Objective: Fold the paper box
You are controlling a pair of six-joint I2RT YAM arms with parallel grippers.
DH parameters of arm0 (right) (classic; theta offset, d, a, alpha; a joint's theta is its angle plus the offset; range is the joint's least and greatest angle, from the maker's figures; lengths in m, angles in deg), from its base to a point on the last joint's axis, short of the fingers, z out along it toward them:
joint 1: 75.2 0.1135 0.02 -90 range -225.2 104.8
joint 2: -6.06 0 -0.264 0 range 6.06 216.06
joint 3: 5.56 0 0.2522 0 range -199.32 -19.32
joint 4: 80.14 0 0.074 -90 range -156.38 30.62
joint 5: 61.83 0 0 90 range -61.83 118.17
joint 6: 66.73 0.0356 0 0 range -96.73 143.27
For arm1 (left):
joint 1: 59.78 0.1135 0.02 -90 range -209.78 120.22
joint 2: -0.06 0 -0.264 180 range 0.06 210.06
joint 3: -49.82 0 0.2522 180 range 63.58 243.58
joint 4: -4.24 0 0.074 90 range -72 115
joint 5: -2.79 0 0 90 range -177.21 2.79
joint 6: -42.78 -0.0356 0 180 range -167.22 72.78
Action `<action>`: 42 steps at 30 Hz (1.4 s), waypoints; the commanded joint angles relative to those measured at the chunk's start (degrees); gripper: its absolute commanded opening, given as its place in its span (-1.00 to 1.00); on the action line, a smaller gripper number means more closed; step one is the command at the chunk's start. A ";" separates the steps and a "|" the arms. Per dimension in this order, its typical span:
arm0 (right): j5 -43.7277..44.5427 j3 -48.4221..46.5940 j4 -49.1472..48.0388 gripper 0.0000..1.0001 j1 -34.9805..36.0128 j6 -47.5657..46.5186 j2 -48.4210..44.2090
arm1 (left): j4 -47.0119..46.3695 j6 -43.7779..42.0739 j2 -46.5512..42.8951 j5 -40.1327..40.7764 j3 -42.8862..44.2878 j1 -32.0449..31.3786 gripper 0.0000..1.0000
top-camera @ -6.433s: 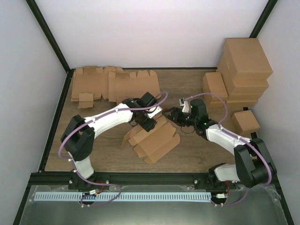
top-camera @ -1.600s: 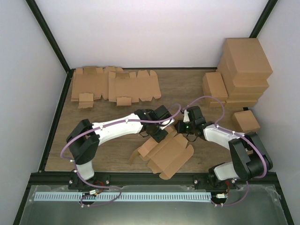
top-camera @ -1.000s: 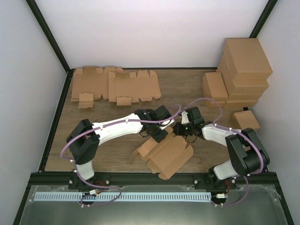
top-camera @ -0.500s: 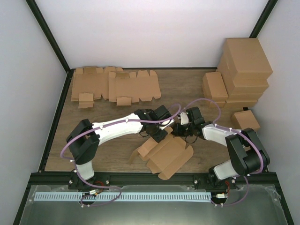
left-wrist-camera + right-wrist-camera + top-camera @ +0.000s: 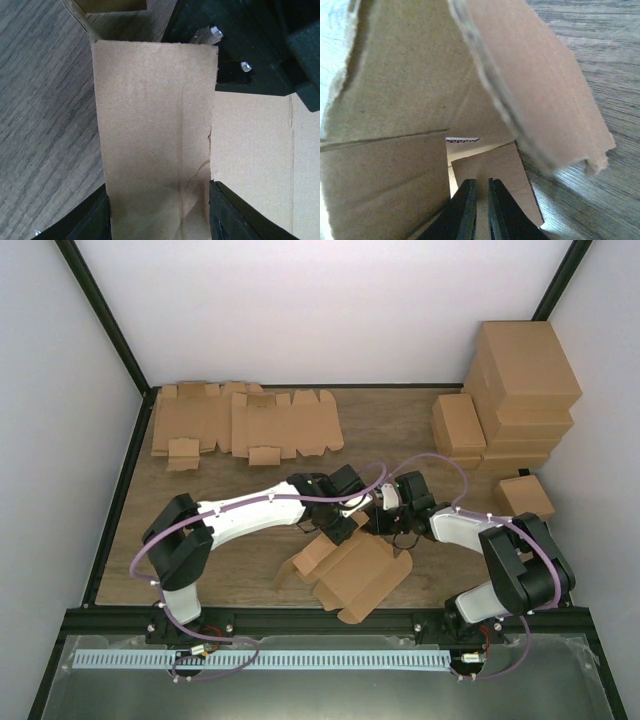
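Left wrist: paper box (image 5: 155,125) flap gripped inside left pincer (image 5: 159,210)

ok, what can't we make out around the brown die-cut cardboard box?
Top view: left gripper and right gripper fingertips hidden under their wrists.
Right wrist view: near flap of brown die-cut cardboard box blurred; whether shut fingers pinch it unclear.
Left wrist view: box outline cut by frame edges.

The paper box (image 5: 352,570) is matt brown cardboard — cut edge corrugated. The counter (image 5: 400,430) is grained wood, faintly sheened — the left arm (image 5: 250,508) smooth white plastic.
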 commanded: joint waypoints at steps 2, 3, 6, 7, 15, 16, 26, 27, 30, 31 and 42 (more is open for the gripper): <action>-0.91 -0.39 -1.05 -0.87 1.85 -1.68 -0.42 | -0.28 -0.42 2.47 -1.56 0.61 -0.26 -0.01; 1.78 -0.13 -0.74 -0.93 1.85 -0.49 -1.28 | -0.19 -0.46 2.46 -1.39 0.62 -0.22 -0.01; 5.83 4.05 -4.37 -0.99 0.79 3.35 -6.98 | 0.01 -0.47 2.19 -1.03 0.64 -0.26 -0.01; 6.22 5.18 -5.41 -0.99 0.31 4.18 -8.90 | 0.14 -0.47 2.11 -0.90 0.58 -0.29 -0.01; 17.83 3.95 2.12 -0.97 -0.76 8.77 -11.57 | 0.16 -0.73 1.86 -0.47 0.16 -0.24 -0.01; 18.99 3.85 2.51 -0.97 -0.87 9.31 -11.63 | 0.12 -0.80 1.88 -0.45 0.22 -0.22 -0.01; 10.04 0.70 0.72 -0.99 -1.52 4.41 -10.47 | 0.26 -1.08 1.37 -0.88 0.12 -0.25 -0.01; 8.65 0.43 0.61 -0.99 -1.53 3.80 -10.12 | 0.23 -1.08 1.36 -1.00 0.14 -0.27 -0.01; 5.83 -0.45 0.78 -0.99 -1.47 2.84 -8.14 | 0.10 -1.08 1.41 -1.13 0.10 -0.21 -0.01; 4.60 -0.41 0.51 -0.99 -1.49 2.46 -7.61 | 0.04 -1.08 1.48 -1.22 0.21 -0.21 -0.01; 4.95 -1.27 3.31 -0.82 -1.44 -0.15 -7.89 | 0.07 -1.01 1.65 -1.20 0.19 -0.22 -0.02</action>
